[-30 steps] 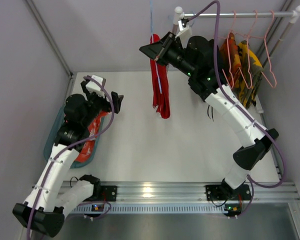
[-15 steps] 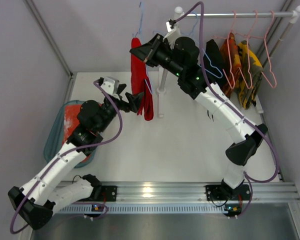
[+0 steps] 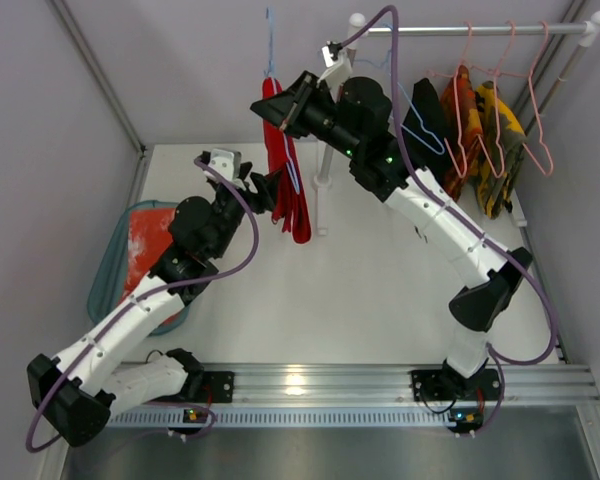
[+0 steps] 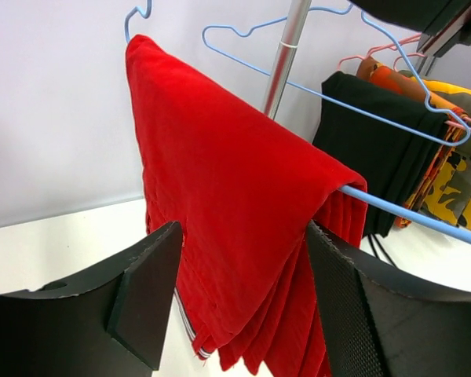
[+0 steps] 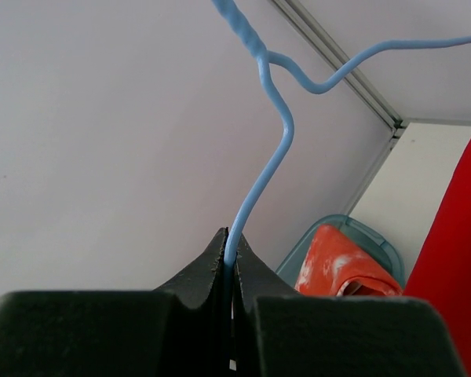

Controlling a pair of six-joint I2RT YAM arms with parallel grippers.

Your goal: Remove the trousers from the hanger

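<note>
- Table [image 3: 380,290]: white top, enclosed by pale grey walls; an aluminium rail [image 3: 320,382] runs along the 6 o'clock edge and carries both arm bases.
- Garment rail [image 3: 480,30]: white bar across the 12 to 2 o'clock side, with an upright post [image 3: 324,150] standing on the table.
- Basket [image 3: 102,290]: teal, at the table's 9 o'clock edge.
- Blotched trousers [image 3: 148,245]: orange-red with whitish marks, lying crumpled inside the basket.
- Red trousers [image 4: 228,196]: plain bright red, folded over the bar of the blue hanger [image 5: 259,181], hanging above the table at about 11 o'clock, well off the garment rail.
- Right gripper [image 5: 228,243]: jaws pinched tight on the blue hanger's wire just below its twisted neck, holding hanger and red trousers in the air.
- Left gripper [image 4: 243,275]: jaws spread wide, one finger at 9 o'clock and one at 3 o'clock of the hanging fold, the cloth between them; whether either finger touches the cloth cannot be told.
- Black garment [image 4: 377,149]: draped on a pink hanger at the garment rail.
- Yellow-and-orange garments [image 3: 490,130]: hanging at 1 o'clock, beside pink hangers [image 3: 500,70].
</note>
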